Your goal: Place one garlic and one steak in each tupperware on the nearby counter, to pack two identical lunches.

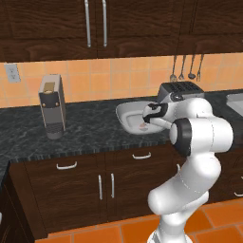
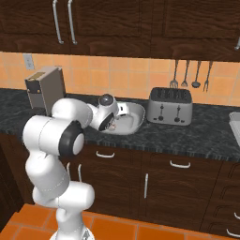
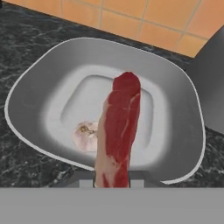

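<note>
My gripper (image 3: 116, 180) is shut on a steak (image 3: 120, 127), a red slab with a whitish fat edge that I see edge-on, hanging over the bowl-like tupperware (image 3: 30, 87). One pale garlic (image 3: 85, 135) lies on the bowl's floor just left of the steak. In the left base view the gripper (image 1: 144, 124) hovers over the same tupperware (image 1: 126, 113) on the black counter (image 1: 90, 128), with the pale garlic showing under the hand. From the right base view, the hand (image 2: 111, 125) sits over the bowl's (image 2: 135, 117) near-left rim.
A silver toaster (image 1: 179, 89) (image 2: 169, 105) stands just right of the bowl. A coffee machine (image 1: 52, 107) (image 2: 44, 89) stands further left. A pale rectangular tupperware (image 1: 236, 102) (image 2: 236, 124) shows at the far right edge. Utensils hang on the tiled wall.
</note>
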Controlling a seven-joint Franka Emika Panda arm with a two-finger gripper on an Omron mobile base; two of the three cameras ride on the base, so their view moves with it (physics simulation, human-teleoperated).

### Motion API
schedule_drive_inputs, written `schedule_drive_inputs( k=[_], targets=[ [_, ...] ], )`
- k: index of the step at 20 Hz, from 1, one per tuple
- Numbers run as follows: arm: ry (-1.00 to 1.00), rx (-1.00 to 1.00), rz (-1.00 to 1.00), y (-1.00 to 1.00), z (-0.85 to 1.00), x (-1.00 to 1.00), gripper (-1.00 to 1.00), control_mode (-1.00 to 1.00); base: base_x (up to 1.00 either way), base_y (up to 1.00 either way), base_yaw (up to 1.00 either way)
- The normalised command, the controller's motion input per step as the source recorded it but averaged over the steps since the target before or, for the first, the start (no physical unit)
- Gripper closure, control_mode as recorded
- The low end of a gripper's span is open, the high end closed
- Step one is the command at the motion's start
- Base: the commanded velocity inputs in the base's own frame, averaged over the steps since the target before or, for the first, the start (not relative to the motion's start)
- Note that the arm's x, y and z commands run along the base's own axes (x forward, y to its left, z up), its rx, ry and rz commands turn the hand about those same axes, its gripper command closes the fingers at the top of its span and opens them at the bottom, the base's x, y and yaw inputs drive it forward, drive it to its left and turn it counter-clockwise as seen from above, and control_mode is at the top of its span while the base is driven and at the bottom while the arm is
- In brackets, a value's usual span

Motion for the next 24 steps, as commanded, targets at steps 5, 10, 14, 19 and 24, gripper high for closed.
schedule_drive_inputs(
  k=[5, 10, 14, 19, 24],
  targets=[
    [0.00, 0.00, 0.00, 0.00, -0.14, 0.11, 1.00, -1.00, 0.00, 0.00, 0.00],
    [0.00, 0.00, 0.00, 0.00, -0.09, 0.11, 1.00, -1.00, 0.00, 0.00, 0.00],
    [0.00, 0.00, 0.00, 0.00, -0.05, 0.11, 1.00, -1.00, 0.00, 0.00, 0.00],
    [0.00, 0.00, 0.00, 0.00, -0.07, 0.12, 1.00, -1.00, 0.00, 0.00, 0.00],
    [0.00, 0.00, 0.00, 0.00, -0.09, 0.12, 1.00, -1.00, 0.00, 0.00, 0.00]
  ],
)
